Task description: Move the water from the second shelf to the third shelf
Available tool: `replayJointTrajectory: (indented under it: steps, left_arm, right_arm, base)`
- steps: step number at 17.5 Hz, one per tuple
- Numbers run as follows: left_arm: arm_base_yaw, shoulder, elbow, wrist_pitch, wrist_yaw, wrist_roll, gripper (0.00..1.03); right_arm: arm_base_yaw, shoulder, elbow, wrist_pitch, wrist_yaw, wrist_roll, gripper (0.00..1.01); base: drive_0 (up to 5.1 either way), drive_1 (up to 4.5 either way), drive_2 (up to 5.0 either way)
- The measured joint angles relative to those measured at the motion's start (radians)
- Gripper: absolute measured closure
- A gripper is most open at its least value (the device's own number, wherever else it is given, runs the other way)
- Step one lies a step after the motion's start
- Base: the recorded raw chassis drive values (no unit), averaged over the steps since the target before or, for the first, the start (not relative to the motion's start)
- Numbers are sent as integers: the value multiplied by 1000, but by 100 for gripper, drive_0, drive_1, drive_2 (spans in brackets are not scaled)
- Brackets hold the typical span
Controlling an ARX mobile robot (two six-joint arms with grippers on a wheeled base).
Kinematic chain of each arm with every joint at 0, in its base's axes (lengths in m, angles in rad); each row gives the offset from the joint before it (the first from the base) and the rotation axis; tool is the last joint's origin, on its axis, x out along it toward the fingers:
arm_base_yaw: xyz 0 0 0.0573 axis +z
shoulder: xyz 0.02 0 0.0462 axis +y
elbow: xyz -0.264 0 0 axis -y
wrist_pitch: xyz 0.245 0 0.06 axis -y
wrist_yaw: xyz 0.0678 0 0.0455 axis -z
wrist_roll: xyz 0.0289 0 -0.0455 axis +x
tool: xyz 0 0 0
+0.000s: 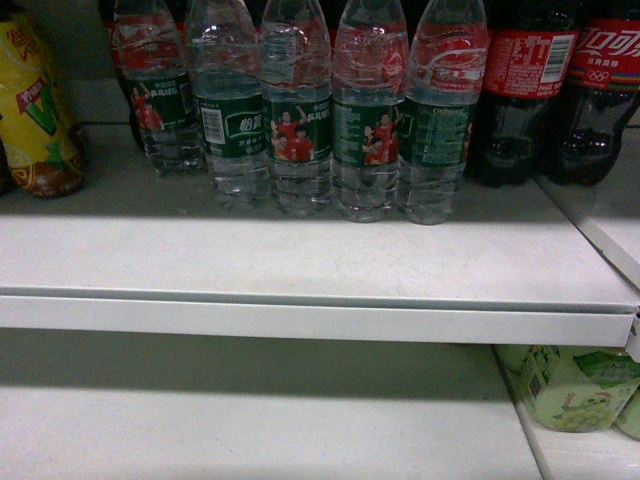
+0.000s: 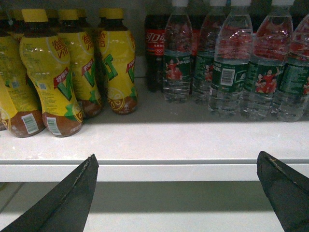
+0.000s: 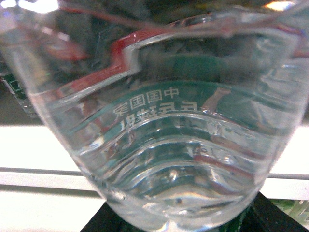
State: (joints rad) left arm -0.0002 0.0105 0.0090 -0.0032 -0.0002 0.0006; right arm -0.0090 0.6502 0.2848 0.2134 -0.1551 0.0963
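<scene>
White shelf [image 1: 300, 260] carrying water bottles [image 1: 300, 120]. Right gripper, lower frame edge, apparently grasps one bottle [image 3: 164, 145]; left gripper [image 2: 178, 193] spread, empty. Next: lower it to the shelf beneath.

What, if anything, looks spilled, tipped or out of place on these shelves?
Nothing stands out. The water bottles stand upright in a row on the shelf, and no spill shows. One oddity: a water bottle fills the right wrist view, too close to judge any grip.

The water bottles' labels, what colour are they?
Dark green with red-shirted figures on the water bottles, clearest in the head view.
</scene>
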Motion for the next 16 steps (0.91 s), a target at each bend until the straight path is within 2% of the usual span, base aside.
replayJointTrajectory:
  steps: [16]
  left_arm:
    - [0, 0, 0, 0, 0, 0, 5]
  right_arm:
    - [-5, -13, 0, -11, -2, 0, 62]
  base:
    - [0, 0, 0]
